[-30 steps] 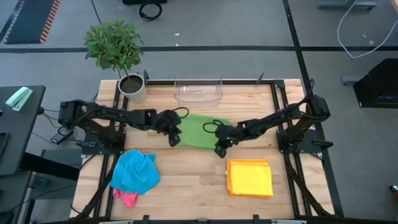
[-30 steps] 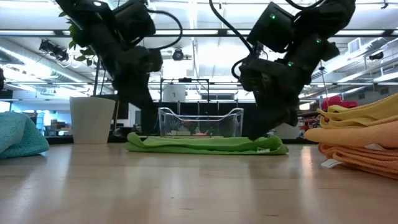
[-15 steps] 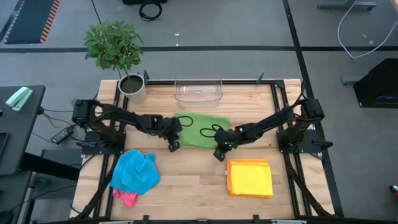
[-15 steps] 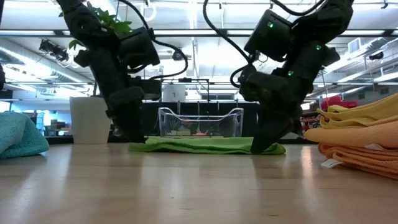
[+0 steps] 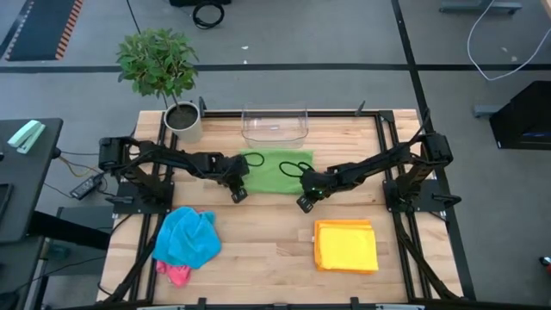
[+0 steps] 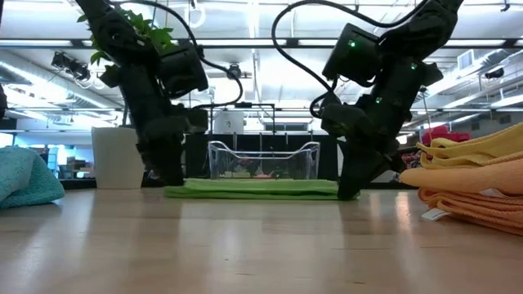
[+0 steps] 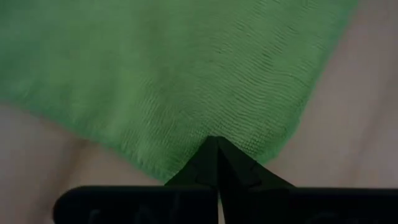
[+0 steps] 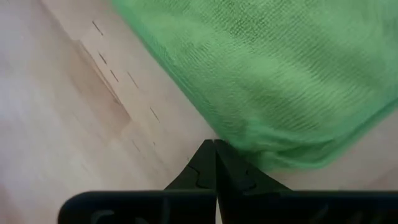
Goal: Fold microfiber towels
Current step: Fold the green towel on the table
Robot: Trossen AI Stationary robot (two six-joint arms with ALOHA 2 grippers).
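Mid-fold on the green towel (image 5: 274,170), lying flat on the surface (image 5: 258,250) between both arms. Left pincer (image 5: 238,195) pinched shut at the towel's near left edge, tips meeting at the hem in the wrist view; whether cloth is caught, unclear. Right pincer (image 5: 303,202) likewise shut, down at the near right corner, cloth just beside its tips. Next, probably: open the left pincer and close it again on the towel. Beyond the pincers, a clear bin (image 5: 275,124) close behind the towel. Nearer side open, with the yellow stack (image 5: 345,245) and the blue towel (image 5: 187,238) well apart.
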